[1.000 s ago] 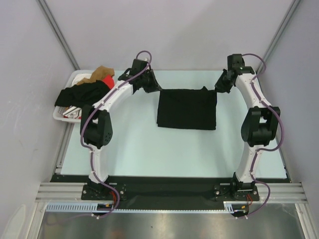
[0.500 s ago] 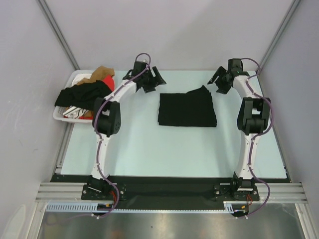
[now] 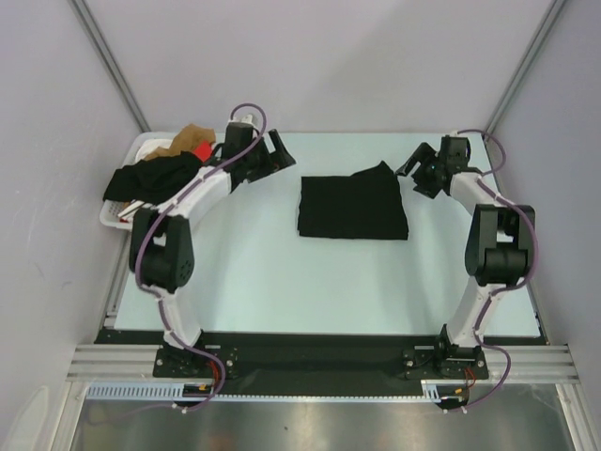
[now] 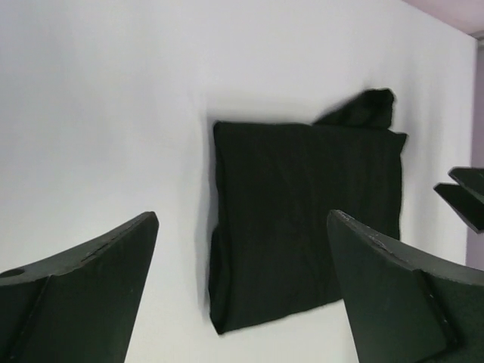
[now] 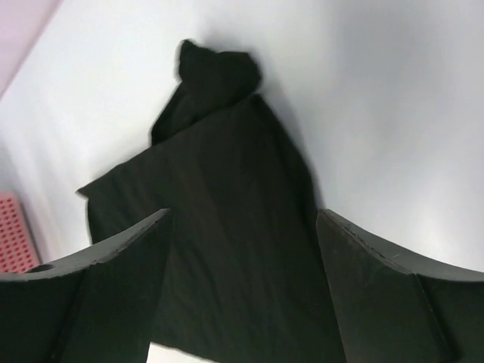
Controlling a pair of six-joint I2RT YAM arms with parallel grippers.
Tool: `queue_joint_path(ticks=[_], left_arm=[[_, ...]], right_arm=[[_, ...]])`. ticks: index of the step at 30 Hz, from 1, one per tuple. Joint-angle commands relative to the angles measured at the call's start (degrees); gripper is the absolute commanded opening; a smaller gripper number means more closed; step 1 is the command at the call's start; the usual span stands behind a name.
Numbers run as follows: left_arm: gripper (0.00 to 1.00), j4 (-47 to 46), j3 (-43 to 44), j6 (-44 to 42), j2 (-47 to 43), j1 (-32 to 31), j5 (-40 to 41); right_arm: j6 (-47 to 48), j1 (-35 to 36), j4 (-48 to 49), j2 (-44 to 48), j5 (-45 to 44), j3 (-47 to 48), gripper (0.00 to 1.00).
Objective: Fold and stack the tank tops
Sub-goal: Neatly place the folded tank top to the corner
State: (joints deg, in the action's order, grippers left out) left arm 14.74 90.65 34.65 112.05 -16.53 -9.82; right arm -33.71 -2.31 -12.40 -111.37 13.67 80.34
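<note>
The black tank top (image 3: 353,207) lies folded into a rectangle on the pale table (image 3: 282,272), with one corner bunched up at its far right. My left gripper (image 3: 275,156) hovers open just left of its far left corner, holding nothing. My right gripper (image 3: 416,172) stands open just right of the bunched corner, also holding nothing. In the left wrist view the black tank top (image 4: 302,204) lies beyond the spread fingers (image 4: 91,280). In the right wrist view the black tank top (image 5: 227,227) shows between the wide fingers (image 5: 378,280). A patch of the red tank top (image 3: 202,149) peeks from the basket.
The white basket (image 3: 117,218) sits at the table's far left edge, heaped with a black garment (image 3: 155,177) and brown cloth (image 3: 193,135). Grey walls close in the back and both sides. The black strip (image 3: 310,352) with the arm bases runs along the near edge.
Both grippers have opened and let go of the black tank top's far corners. The left one has drawn back outward to the left and the right one has come down lower.
</note>
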Motion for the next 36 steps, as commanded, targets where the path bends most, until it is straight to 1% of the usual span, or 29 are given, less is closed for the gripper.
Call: queue_joint_path(ticks=[1,2,3,4,6,8,10,13,17,18,21,23,24,26,27,28,29,31,32,33,34,35,36], left_arm=[[0.98,-6.7,-8.3,-0.9,-8.4,-3.8,-1.7],[0.98,-6.9,-11.5,0.1,-9.1,-4.2,-1.5],[0.98,-6.8,-12.9,0.6,-9.7,-4.6,-1.6],[0.97,-7.2,-14.0,1.0,-10.2,-4.9,-2.9],[0.95,-6.7,-16.3,1.5,-10.4,-5.7,-3.0],[0.95,-7.3,-18.4,1.1,-10.6,-6.5,-2.6],[0.94,-7.3,-19.5,1.0,-11.1,-6.8,-2.1],[0.94,-8.3,-22.1,1.0,-11.9,-6.8,-1.7],[0.94,-7.6,-23.7,0.5,-13.0,-6.8,-1.6],[0.94,-7.7,-24.1,0.5,-13.7,-6.8,-1.4],[0.94,-8.0,-26.0,0.2,-15.3,-6.8,-0.6],[0.94,-7.7,-26.4,-0.3,-15.9,-6.8,-0.4],[0.94,-7.5,-26.6,-0.4,-16.0,-6.8,-0.1],[0.94,-6.9,-26.6,-0.7,-16.7,-6.8,0.4],[0.94,-6.7,-26.6,-0.9,-16.9,-6.8,0.6],[0.94,-6.6,-26.7,-0.9,-17.3,-6.8,0.7],[0.94,-6.5,-26.9,-1.0,-17.5,-6.8,0.7],[0.94,-6.5,-27.3,-1.2,-17.9,-6.8,0.8],[0.94,-6.4,-27.5,-1.1,-18.2,-6.8,0.9],[0.94,-6.5,-27.5,-1.2,-18.4,-6.8,0.9],[0.94,-6.5,-27.6,-1.2,-18.4,-6.8,0.9],[0.94,-6.6,-28.0,-1.1,-18.7,-6.8,0.8],[0.94,-6.8,-28.2,-1.1,-18.9,-6.8,0.7]], right_arm=[[1.6,1.2,2.2,6.1,2.4,-4.1,0.83],[2.0,1.4,1.1,7.6,1.9,-4.7,0.84],[2.2,1.9,0.4,8.4,1.4,-5.6,0.87],[2.9,2.0,-0.4,9.1,0.7,-6.7,0.86],[4.2,2.1,-1.0,9.8,-0.1,-8.3,0.85],[6.9,2.1,-1.8,9.2,-1.2,-7.7,0.83],[9.6,2.1,-4.6,6.0,-1.2,-5.4,0.83],[11.7,2.1,-5.9,0.7,-0.6,-0.7,0.83],[14.8,2.1,-7.1,-5.5,0.9,5.5,0.77],[15.8,2.1,-7.1,-6.7,2.0,7.7,0.74],[16.7,2.1,-8.2,-10.5,3.1,11.1,0.72],[17.2,2.1,-8.0,-13.3,5.4,14.1,0.71],[16.8,2.1,-7.2,-14.0,6.4,14.7,0.69],[16.3,2.1,-6.8,-16.3,9.8,16.7,0.60],[15.6,1.8,-5.8,-17.1,12.5,17.2,0.50],[14.0,1.4,-4.9,-17.6,13.5,17.2,0.43],[13.0,1.2,-4.1,-18.2,14.1,17.0,0.29],[9.3,-0.5,-1.7,-18.0,13.3,16.3,0.19],[7.8,-1.3,-0.4,-17.6,12.9,14.0,0.14],[6.3,-2.3,1.5,-16.3,11.4,12.8,0.00],[4.5,-4.7,2.5,-15.2,10.4,10.9,0.00],[1.1,-6.3,4.1,-13.9,9.3,6.3,0.00],[-0.9,-7.8,7.8,-10.2,7.3,2.8,0.00]])
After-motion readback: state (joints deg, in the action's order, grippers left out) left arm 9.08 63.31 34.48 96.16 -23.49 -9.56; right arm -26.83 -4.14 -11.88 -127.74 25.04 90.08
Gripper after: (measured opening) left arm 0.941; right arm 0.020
